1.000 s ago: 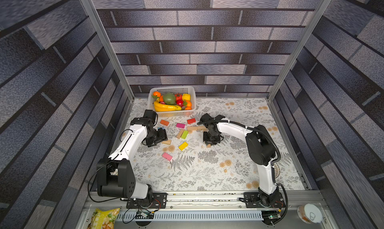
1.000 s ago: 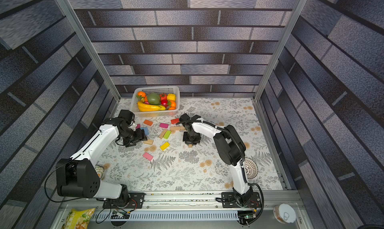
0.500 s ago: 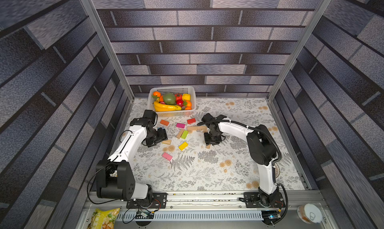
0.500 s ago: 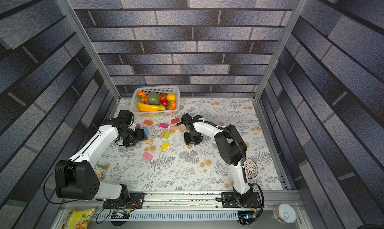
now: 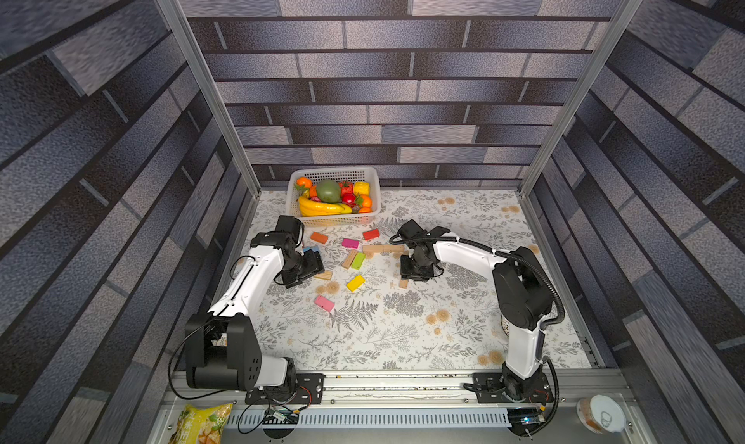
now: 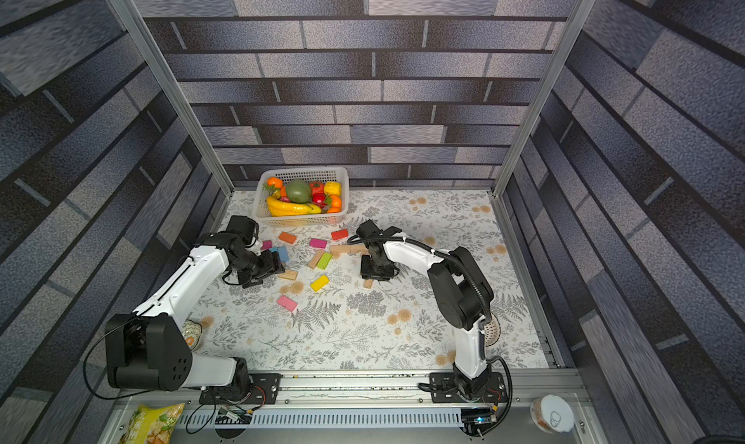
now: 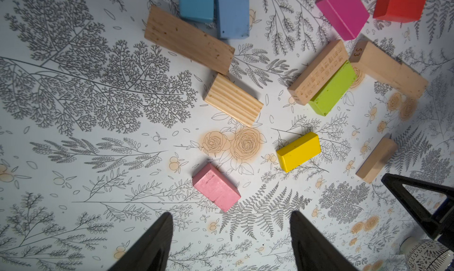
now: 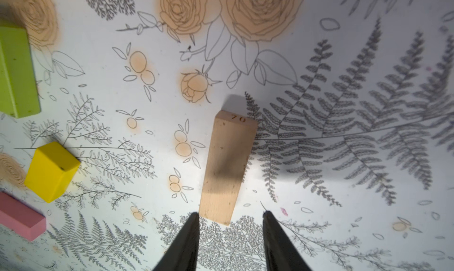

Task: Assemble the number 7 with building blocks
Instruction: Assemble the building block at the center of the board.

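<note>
The right hand (image 8: 231,213), part-open, straddles the end of the tan block (image 8: 228,166) without gripping (left hand (image 7: 231,212) gapes, empty); a crooked lift-off could drag it askew.

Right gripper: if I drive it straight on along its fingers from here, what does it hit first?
Most likely the tan wood block lying flat on the tablecloth. Its near end sits just ahead of the open right gripper, roughly between the jaws. Depth is unclear, so the cloth might come first.
</note>
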Controlling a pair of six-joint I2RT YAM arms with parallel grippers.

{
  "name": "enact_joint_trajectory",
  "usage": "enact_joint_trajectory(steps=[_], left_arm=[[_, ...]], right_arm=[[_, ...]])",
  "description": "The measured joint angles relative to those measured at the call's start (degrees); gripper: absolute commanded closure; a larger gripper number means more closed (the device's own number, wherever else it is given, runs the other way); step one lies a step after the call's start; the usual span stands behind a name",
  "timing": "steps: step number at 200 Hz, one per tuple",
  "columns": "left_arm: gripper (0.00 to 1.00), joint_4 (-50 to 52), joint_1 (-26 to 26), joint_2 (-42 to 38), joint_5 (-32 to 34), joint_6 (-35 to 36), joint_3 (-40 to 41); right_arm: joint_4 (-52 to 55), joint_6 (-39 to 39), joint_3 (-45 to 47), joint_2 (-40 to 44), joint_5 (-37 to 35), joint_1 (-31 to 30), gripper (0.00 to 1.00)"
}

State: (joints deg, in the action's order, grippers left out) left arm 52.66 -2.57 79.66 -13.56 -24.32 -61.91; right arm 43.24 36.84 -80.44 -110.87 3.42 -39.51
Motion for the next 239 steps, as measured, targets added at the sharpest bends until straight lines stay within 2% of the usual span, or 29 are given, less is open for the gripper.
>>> enact_joint_trajectory(steps=[51, 94, 138, 170, 208, 239], left_arm=[[0.22, 0.0, 0.0, 0.0, 0.0, 0.0, 0.0], [0.22, 0.3, 0.3, 0.0, 0.0, 0.0, -0.1], [0.22, 0.3, 0.4, 0.0, 0.0, 0.0, -0.1], [0.22, 0.3, 0.4, 0.0, -0.2, 0.0, -0.1], [0.21, 0.3, 0.8, 0.0, -0.2, 0.0, -0.1], [0.21, 0.3, 1.0, 0.0, -0.2, 0.0, -0.1]], right_arm=[[2.8, 0.8, -5.9, -2.6, -2.7, -2.2, 0.49], [4.9, 1.5, -7.2, -6.5, -3.4, -3.5, 0.5], [6.2, 1.7, -7.1, -7.5, -3.9, -3.5, 0.58], [6.3, 1.1, -7.0, -7.5, -4.5, -3.5, 0.76], [7.6, -0.5, -8.5, -7.6, -5.0, -3.5, 0.78], [10.4, -2.1, -13.9, -8.5, -6.2, -3.5, 0.78]])
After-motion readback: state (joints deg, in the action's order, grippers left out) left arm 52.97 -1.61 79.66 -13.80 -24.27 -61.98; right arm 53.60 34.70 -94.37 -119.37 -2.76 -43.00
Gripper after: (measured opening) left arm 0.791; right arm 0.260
